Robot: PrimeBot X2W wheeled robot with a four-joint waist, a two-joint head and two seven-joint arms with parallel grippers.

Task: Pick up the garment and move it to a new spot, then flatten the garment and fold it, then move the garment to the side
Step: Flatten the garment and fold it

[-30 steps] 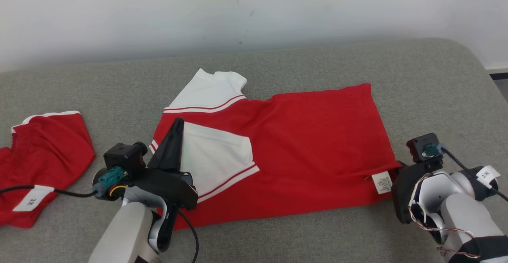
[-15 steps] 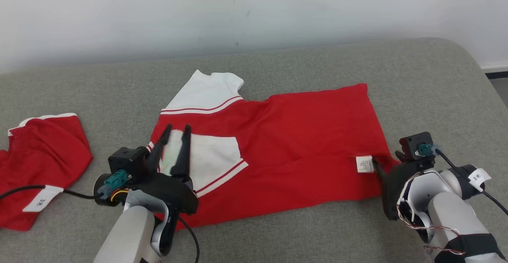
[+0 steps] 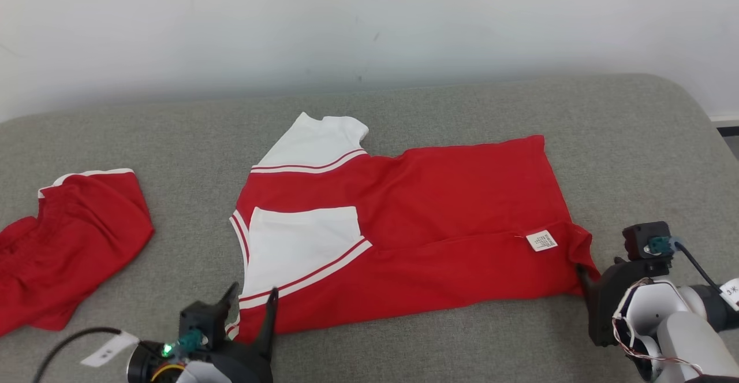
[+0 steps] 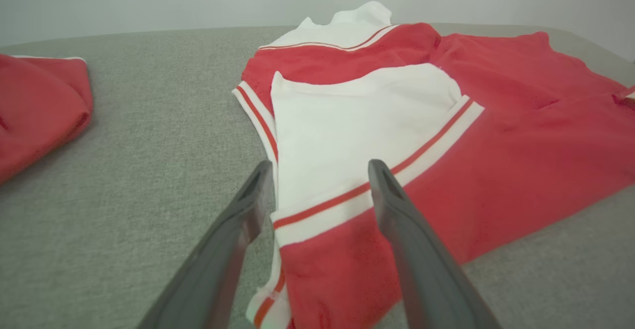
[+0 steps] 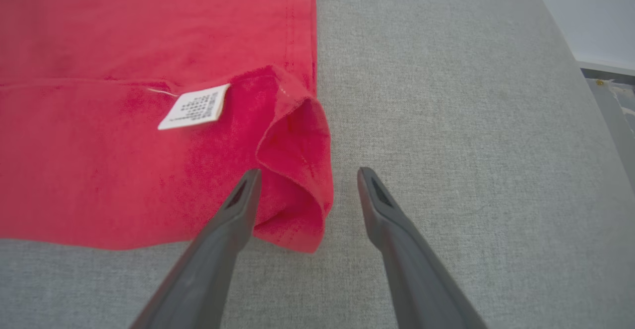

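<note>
Left gripper [image 4: 320, 164] and right gripper [image 5: 308, 171] have drawn back off the garment [image 3: 439, 221], both now spread.

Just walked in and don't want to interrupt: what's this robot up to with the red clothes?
A two-armed robot is folding a red and white shirt on a grey padded surface. The shirt lies partly folded, one white sleeve turned in on top, its hem corner by the care label curled up. Both grippers are open and hold nothing: the left gripper at the sleeve end, the right gripper at the curled corner. Another red garment lies to the robot's left.
</note>
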